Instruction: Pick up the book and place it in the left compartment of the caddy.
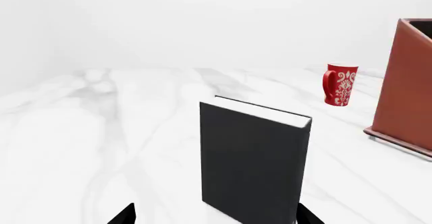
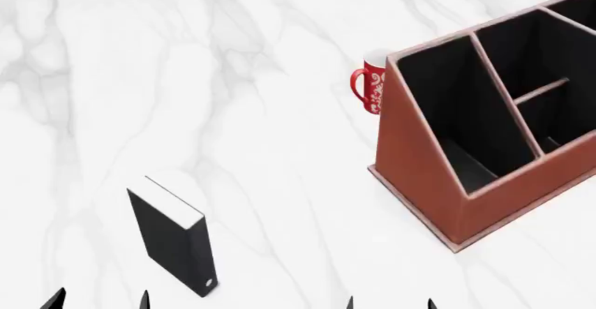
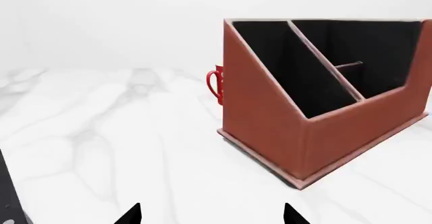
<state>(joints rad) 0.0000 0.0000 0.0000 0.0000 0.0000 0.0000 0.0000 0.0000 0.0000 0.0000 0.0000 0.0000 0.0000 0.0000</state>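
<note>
The black book [image 2: 172, 236] stands upright on the white marble table at the near left, spine with a small round mark toward me. In the left wrist view the book [image 1: 253, 163] stands just ahead of my left gripper [image 1: 214, 216], which is open and empty, its tips wide apart. The reddish-brown caddy [image 2: 423, 176] stands at the right; its left compartment [image 2: 456, 121] is the tall narrow black-lined end section. My right gripper [image 3: 212, 215] is open and empty, short of the caddy [image 3: 270, 113]. Both grippers' tips show at the head view's bottom edge, left gripper [image 2: 98, 300] and right gripper [image 2: 389, 303].
A small red patterned mug [image 2: 370, 89] stands behind the caddy's left end; it also shows in the left wrist view [image 1: 339, 85] and the right wrist view [image 3: 214, 85]. The marble table [image 2: 261, 100] stretches bare between book and caddy.
</note>
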